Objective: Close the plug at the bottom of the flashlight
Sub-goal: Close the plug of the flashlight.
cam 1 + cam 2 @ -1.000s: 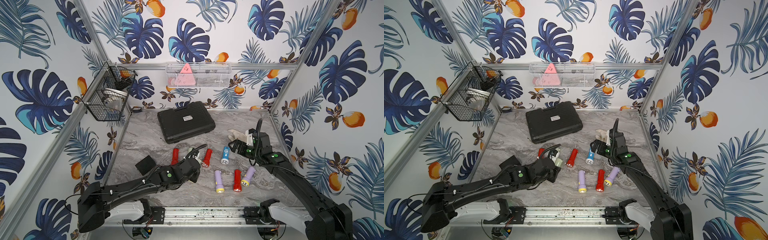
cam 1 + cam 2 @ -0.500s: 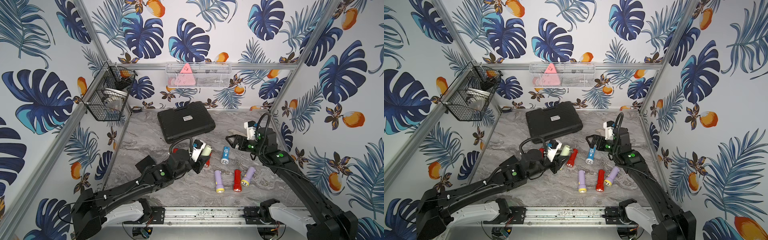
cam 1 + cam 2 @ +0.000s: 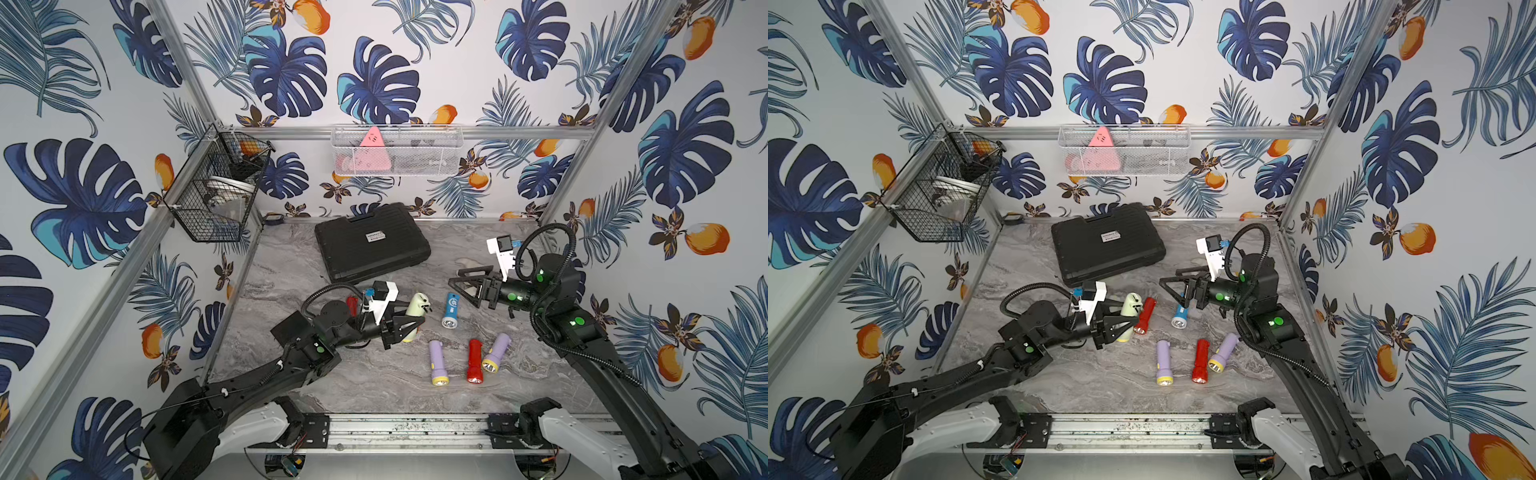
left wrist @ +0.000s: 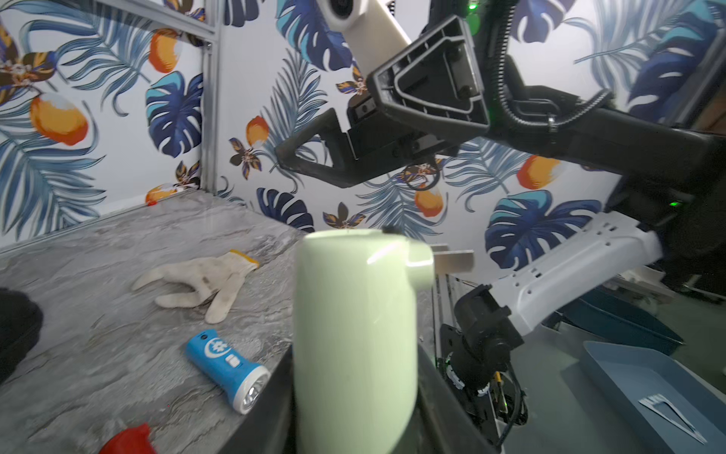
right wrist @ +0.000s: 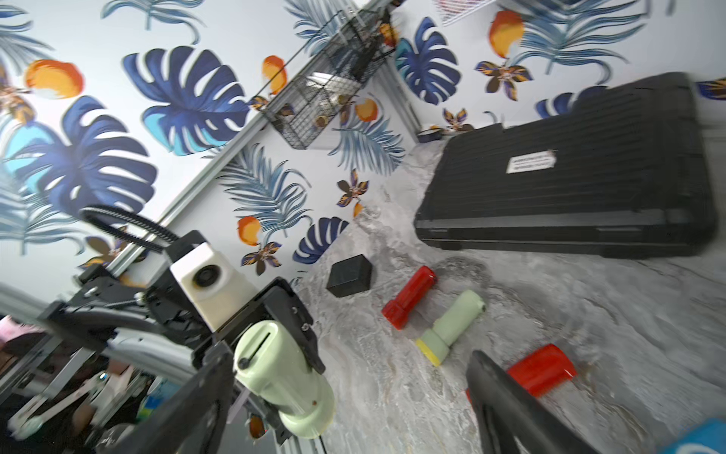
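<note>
In both top views the left pincer (image 3: pixel 409 325) is clamped on the pale green flashlight (image 3: pixel 418 304). It holds the flashlight clear of the desk (image 3: pixel 374 386), near the middle, tipped toward the right pincer (image 3: pixel 457 282). That one stands wide and empty close by. My guess is that one arm steadies the body while the other presses the plug home. The wire basket (image 3: pixel 208 216) on the side wall holds something white I cannot name. The mesh tray (image 3: pixel 415 160) on the back wall holds a pink triangle (image 3: pixel 371 151). The black case (image 3: pixel 370 245) lies shut, its contents hidden.

From the left wrist, the flashlight's far end shows the plug (image 4: pixel 451 259), its metal blade jutting sideways and not yet folded in. The right pincer's jaws hang well apart above it.

From the right wrist, the held flashlight sits between the left pincer's jaws, and a second green flashlight (image 5: pixel 451 326) lies on the desk.
</note>
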You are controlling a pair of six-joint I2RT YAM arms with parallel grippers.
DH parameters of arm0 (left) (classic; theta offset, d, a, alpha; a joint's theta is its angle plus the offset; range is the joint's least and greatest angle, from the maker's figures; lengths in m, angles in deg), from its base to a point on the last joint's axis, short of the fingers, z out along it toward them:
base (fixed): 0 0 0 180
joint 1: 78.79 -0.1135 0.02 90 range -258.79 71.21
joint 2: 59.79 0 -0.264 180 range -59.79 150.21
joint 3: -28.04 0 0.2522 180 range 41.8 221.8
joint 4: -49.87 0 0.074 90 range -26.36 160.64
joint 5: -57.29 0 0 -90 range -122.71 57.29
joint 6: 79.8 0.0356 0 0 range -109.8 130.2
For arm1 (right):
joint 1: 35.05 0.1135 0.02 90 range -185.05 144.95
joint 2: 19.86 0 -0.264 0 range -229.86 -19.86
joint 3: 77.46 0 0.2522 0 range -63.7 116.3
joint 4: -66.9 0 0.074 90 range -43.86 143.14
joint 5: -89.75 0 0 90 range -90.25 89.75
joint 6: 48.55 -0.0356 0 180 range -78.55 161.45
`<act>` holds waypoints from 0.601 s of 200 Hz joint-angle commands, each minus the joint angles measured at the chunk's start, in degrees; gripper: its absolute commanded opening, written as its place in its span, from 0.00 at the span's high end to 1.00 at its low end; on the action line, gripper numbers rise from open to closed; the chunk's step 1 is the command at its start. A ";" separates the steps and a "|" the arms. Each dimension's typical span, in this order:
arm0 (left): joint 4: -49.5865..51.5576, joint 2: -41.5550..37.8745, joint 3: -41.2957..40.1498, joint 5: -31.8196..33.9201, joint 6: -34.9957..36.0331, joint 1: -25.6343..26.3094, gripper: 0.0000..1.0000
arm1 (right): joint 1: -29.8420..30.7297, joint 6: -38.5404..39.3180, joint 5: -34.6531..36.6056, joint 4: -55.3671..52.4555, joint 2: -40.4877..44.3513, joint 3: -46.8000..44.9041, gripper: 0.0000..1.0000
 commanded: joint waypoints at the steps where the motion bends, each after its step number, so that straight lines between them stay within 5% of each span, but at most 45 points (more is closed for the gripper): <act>1: -8.81 -1.11 -1.07 -7.10 -1.84 -0.21 1.00 | 0.64 0.97 -8.90 2.16 -0.50 1.89 0.09; 62: -8.88 -2.42 -1.58 -16.86 -0.20 -1.12 1.00 | 12.57 7.75 -9.95 -5.08 -5.68 6.53 0.11; 120: -20.61 3.73 -1.88 -20.48 -8.84 -3.13 1.00 | 16.56 7.25 -10.20 -2.74 -6.13 5.06 0.21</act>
